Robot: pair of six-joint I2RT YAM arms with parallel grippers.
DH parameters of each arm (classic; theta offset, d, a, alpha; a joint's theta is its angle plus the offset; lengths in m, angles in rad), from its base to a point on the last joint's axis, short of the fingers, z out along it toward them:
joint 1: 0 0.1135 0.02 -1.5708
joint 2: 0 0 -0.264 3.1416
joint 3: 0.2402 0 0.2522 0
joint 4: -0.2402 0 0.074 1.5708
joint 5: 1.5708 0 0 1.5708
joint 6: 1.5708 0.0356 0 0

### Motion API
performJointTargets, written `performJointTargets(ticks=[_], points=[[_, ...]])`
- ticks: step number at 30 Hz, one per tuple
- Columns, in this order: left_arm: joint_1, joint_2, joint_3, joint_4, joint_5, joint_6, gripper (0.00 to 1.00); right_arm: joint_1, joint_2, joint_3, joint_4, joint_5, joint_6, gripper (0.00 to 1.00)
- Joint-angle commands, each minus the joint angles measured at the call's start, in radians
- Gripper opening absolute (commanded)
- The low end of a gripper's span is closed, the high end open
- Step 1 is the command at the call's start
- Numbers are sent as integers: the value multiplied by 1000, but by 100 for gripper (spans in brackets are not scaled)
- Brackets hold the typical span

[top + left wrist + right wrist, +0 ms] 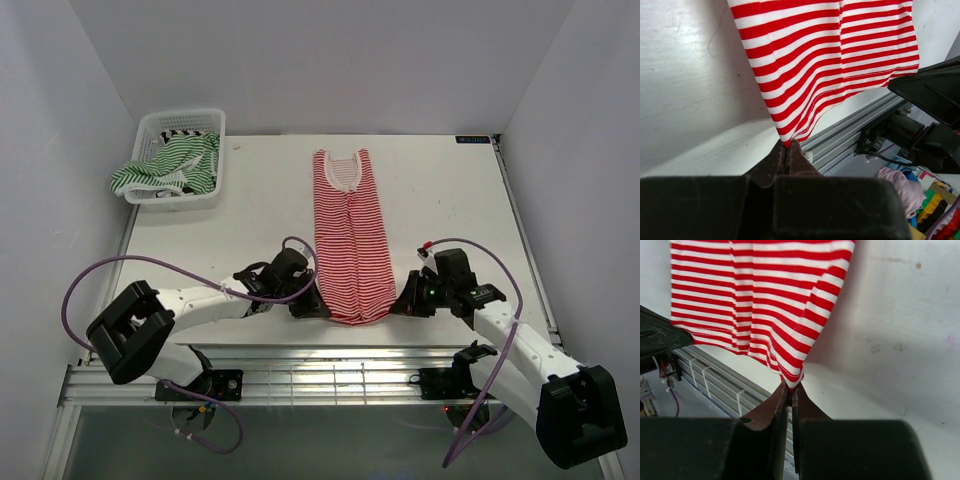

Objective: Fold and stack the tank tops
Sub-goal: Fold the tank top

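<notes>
Here, at the near edge of the table (455, 200), the left gripper (786, 151) is pinched tight on one hem corner of the red-and-white tank top (350, 235), and the right gripper (789, 388) is clamped on the other. The top lies folded narrow, thin stripes crosswise, neckline far. Farther left, the green-and-white tank top (172, 165) spills from the white basket (214, 190) beside the black-and-white tank top (186, 132). A dark label (474, 139) on the far edge is too small to read.

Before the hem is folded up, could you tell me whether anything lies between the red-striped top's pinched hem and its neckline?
Nothing visible does. The left end effector and right end effector are shut on the hem corners of the red-striped top, and the basket holding the green-striped top sits far left.
</notes>
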Motion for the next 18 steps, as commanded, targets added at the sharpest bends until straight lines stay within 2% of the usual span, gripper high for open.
performJointTargets(ticks=[1,10,18], points=[[16,-41,77,-40,-57,1,0,-2,-13,91,8,34,-8,8],[163,0,192,-9,34,47,0,-3,99,296,21,123,-56,8],[294,145,381,-49,90,111,0,-26,284,483,79,158,-73,8]])
